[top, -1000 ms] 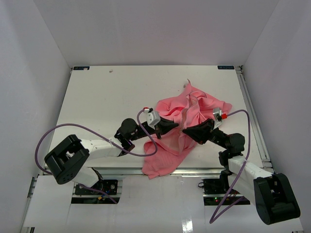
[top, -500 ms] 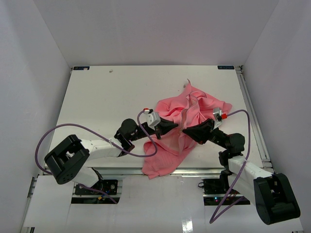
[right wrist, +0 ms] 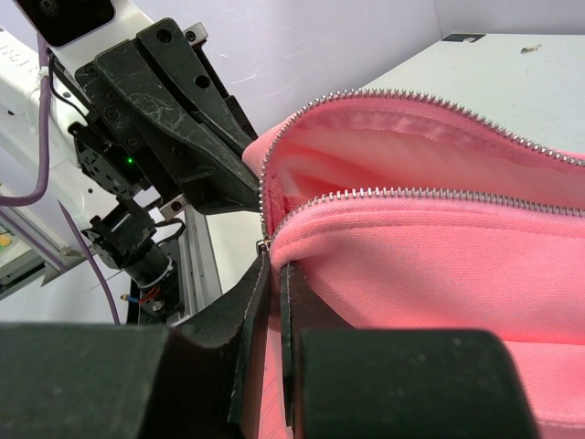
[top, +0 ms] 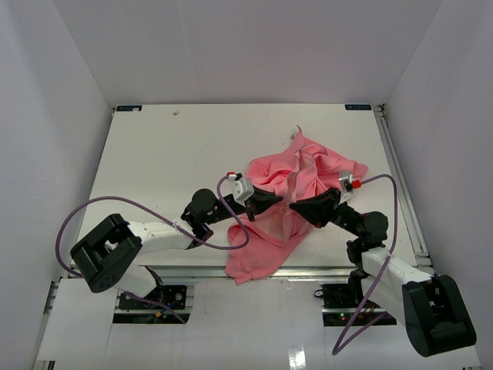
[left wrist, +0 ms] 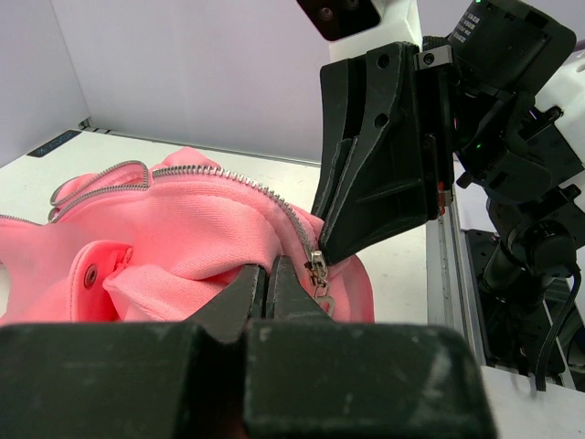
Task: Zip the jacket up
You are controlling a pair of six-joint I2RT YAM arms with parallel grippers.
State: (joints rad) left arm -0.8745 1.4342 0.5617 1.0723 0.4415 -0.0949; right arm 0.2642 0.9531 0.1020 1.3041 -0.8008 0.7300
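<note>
The salmon-pink jacket (top: 320, 166) lies crumpled right of the table's middle, with one flap hanging over the near edge. Its zipper is open: two rows of metal teeth (right wrist: 430, 98) run apart above a paler lining (right wrist: 366, 151). My left gripper (top: 279, 200) is shut on the jacket's (left wrist: 174, 233) edge, just left of the metal zipper slider (left wrist: 317, 267). From the other side my right gripper (top: 293, 206) faces it, almost tip to tip. It is shut on the jacket's (right wrist: 439, 274) edge at the end of the zipper.
The white table (top: 169, 154) is boxed in by white walls on three sides. A metal rail (top: 402, 193) runs along its right edge. Purple cables (top: 108, 205) loop from both arms near the bases.
</note>
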